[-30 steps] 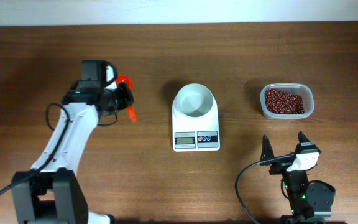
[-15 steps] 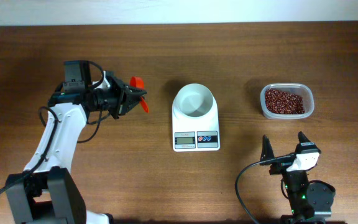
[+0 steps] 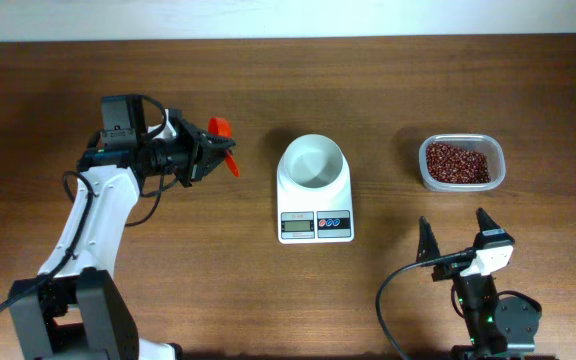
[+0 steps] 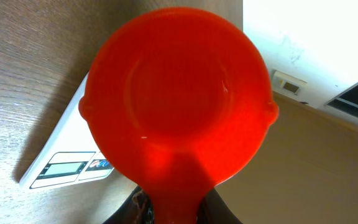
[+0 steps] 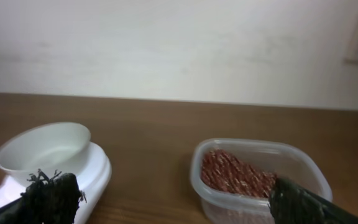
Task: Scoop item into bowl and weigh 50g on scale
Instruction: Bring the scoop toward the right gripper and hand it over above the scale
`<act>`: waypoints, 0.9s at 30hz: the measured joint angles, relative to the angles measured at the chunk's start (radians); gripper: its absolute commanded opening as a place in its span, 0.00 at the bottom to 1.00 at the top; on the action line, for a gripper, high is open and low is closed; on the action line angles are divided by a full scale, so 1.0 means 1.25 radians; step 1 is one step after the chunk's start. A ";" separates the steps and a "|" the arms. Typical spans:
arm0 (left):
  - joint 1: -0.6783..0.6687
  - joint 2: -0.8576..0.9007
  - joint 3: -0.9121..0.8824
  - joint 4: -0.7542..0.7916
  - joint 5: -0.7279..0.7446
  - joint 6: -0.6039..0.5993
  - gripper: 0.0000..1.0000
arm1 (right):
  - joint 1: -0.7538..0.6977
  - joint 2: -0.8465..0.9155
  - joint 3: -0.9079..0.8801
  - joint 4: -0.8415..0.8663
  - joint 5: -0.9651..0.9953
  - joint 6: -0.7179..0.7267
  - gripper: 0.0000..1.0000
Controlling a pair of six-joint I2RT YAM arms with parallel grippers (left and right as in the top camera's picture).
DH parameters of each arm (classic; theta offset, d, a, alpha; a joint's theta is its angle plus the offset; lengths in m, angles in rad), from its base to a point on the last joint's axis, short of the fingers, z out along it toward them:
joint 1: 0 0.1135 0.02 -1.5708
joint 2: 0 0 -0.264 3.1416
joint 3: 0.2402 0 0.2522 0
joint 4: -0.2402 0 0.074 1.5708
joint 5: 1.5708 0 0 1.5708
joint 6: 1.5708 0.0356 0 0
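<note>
Over the wooden counter [image 3: 268,290], seen from above, the left tool [image 3: 206,156] is clamped on the handle of an orange scoop [image 3: 220,128], held in the air to the left of the scale [image 3: 315,212]. A white bowl [image 3: 313,163] sits on the scale's platform, its inside plain white. Well to the right, a clear tub [image 3: 421,165] holds the dark red beans [image 3: 456,163]. The right tool [image 3: 455,228] stands near the counter's front edge, below the tub, jaws spread wide and gripping nothing.

At the left wrist, the scoop [image 4: 178,99] fills most of the view, its round cup facing the camera and showing only bare orange plastic. A corner of the scale [image 4: 73,165], with its grey display, shows behind it.

At the right wrist, two black fingertips [image 5: 51,199] frame the scene far apart. Between them stand the bowl [image 5: 42,149] on the scale [image 5: 95,177] at left and the tub [image 5: 253,144] of beans [image 5: 235,174] at right, before a pale wall [image 5: 179,50].
</note>
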 measured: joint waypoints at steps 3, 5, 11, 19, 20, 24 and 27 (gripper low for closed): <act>0.000 0.000 0.000 0.000 0.000 0.000 0.00 | 0.000 0.000 0.002 -0.015 -0.038 0.016 0.99; 0.000 0.000 0.000 0.001 0.000 0.000 0.00 | 0.000 0.015 0.046 -0.026 -0.046 0.040 0.98; 0.000 0.000 0.001 0.002 0.001 -0.003 0.00 | 0.001 0.336 0.453 -0.216 -0.047 0.063 0.99; 0.000 0.000 0.001 0.002 0.002 -0.003 0.00 | 0.002 0.818 0.916 -0.451 -0.232 0.064 0.97; 0.000 0.000 0.001 0.002 0.002 -0.003 0.00 | 0.003 0.851 0.916 -0.442 -0.304 0.067 0.89; -0.001 0.000 0.001 0.002 0.003 -0.003 0.00 | 0.075 0.964 0.916 -0.447 -0.402 0.113 0.73; -0.012 0.000 0.001 0.002 0.002 -0.015 0.00 | 0.210 1.009 0.916 -0.445 -0.290 0.157 0.74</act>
